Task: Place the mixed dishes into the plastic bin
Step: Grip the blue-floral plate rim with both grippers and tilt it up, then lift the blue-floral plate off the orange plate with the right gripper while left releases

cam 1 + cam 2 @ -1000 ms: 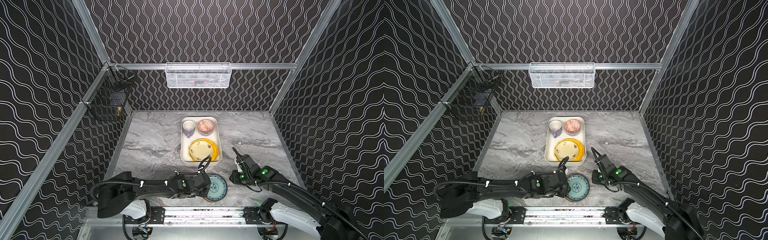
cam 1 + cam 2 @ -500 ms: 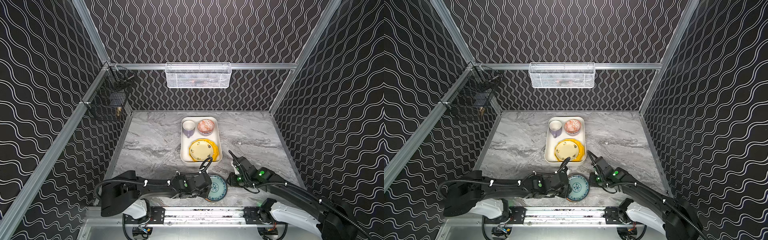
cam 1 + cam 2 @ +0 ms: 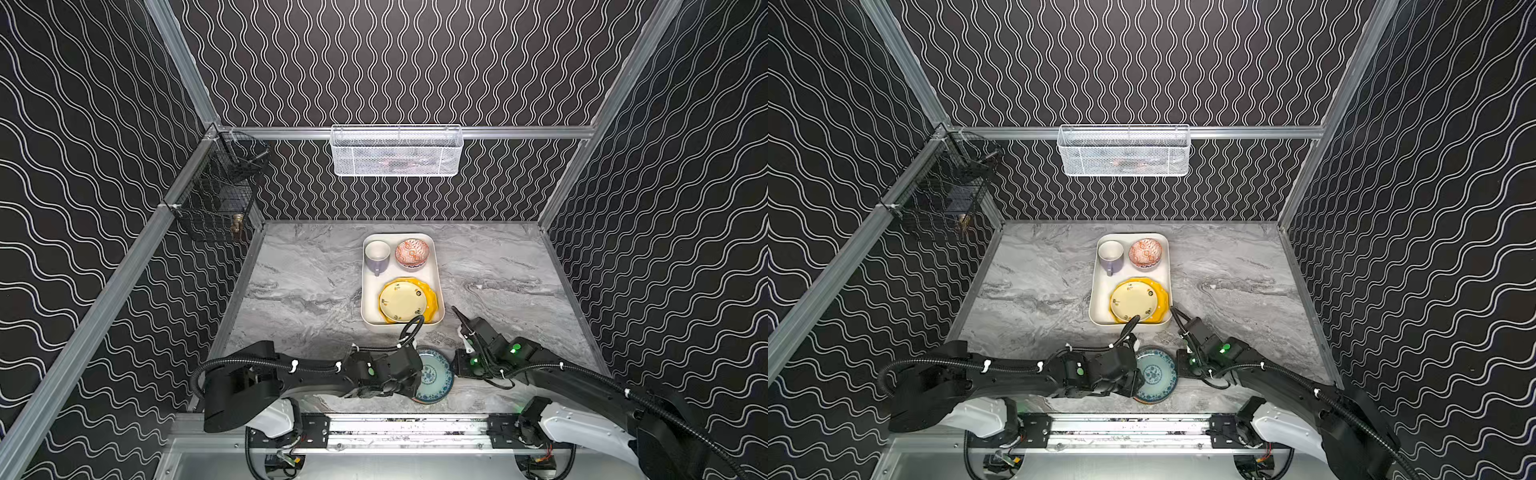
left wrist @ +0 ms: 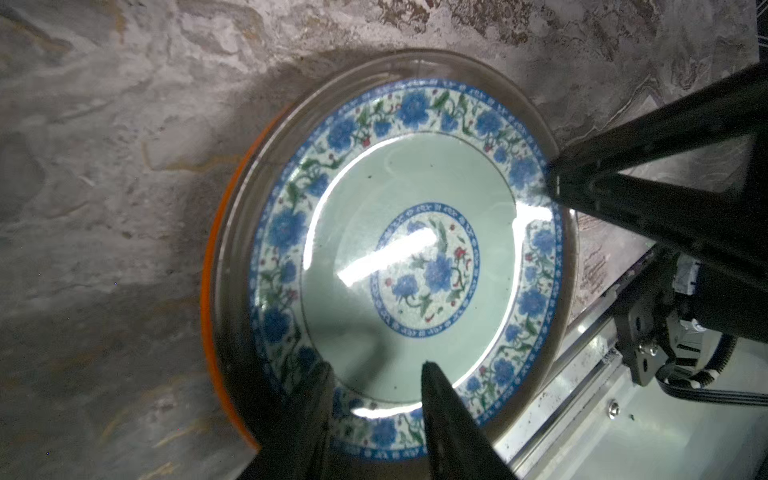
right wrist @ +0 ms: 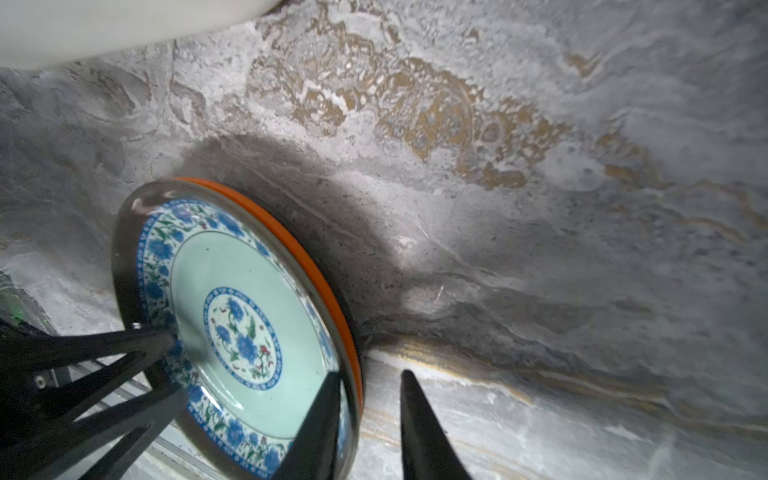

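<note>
The left tool (image 4: 378,365) and right tool (image 5: 369,374) sit narrow and empty at the teal plate (image 4: 407,257); squeeze its rim gently; lift flat.

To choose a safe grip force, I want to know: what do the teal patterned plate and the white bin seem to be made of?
The teal patterned plate: probably glazed ceramic or melamine; glossy, with sharp glare across it. The bin: likely plastic, cream, matte; rounded corners, no glare.

Bin (image 3: 365,291) on table (image 3: 307,286). In bin: mug (image 3: 377,253) back left, bowl (image 3: 412,252) back right, two plates (image 3: 402,301) stacked at front. Plate stack (image 3: 435,376) on table just before bin. Basket (image 3: 397,151) on wall behind bin.
</note>
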Robot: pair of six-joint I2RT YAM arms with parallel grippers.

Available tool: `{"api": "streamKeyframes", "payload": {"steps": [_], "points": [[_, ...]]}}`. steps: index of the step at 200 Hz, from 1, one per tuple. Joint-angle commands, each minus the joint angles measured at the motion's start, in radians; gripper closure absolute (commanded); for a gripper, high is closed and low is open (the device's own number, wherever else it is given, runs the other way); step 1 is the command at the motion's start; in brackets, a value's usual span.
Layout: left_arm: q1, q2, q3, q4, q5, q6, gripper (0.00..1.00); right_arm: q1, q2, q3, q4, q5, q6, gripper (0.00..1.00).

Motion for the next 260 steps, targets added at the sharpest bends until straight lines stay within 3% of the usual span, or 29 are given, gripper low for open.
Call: {"api": "streamKeyframes", "payload": {"steps": [1, 31, 87, 131, 160, 178, 185, 188, 229, 260], "points": [[0.0, 0.0, -0.01, 0.011, 0.005, 0.001, 0.59, 0.002, 0.006, -0.007, 0.037, -0.011, 0.017, 0.74], [0.001, 0.004, -0.018, 0.026, 0.008, 0.001, 0.6, 0.007, 0.009, -0.003, 0.027, 0.001, 0.017, 0.78], [0.001, 0.023, -0.008, 0.043, 0.025, 0.007, 0.6, 0.012, -0.011, 0.003, -0.009, 0.031, 0.021, 1.0], [0.001, -0.046, 0.01, -0.03, -0.004, 0.02, 0.57, 0.012, -0.047, 0.023, -0.048, 0.044, 0.021, 1.0], [0.001, -0.149, 0.024, -0.132, -0.066, 0.026, 0.44, 0.011, -0.078, 0.044, -0.07, 0.034, 0.022, 1.0], [0.001, -0.223, 0.027, -0.201, -0.107, 0.025, 0.26, 0.012, -0.1, 0.061, -0.087, 0.031, 0.022, 1.0], [0.001, -0.249, 0.028, -0.227, -0.126, 0.025, 0.06, 0.011, -0.108, 0.067, -0.094, 0.029, 0.024, 1.0], [0.001, -0.26, 0.028, -0.239, -0.132, 0.025, 0.02, 0.011, -0.111, 0.07, -0.097, 0.027, 0.023, 1.0], [0.015, -0.415, 0.042, -0.402, -0.24, 0.012, 0.01, 0.011, -0.147, 0.105, -0.131, 0.024, 0.022, 1.0], [0.04, -0.5, 0.037, -0.465, -0.263, 0.002, 0.01, 0.011, -0.164, 0.132, -0.148, 0.025, 0.021, 1.0]]}}
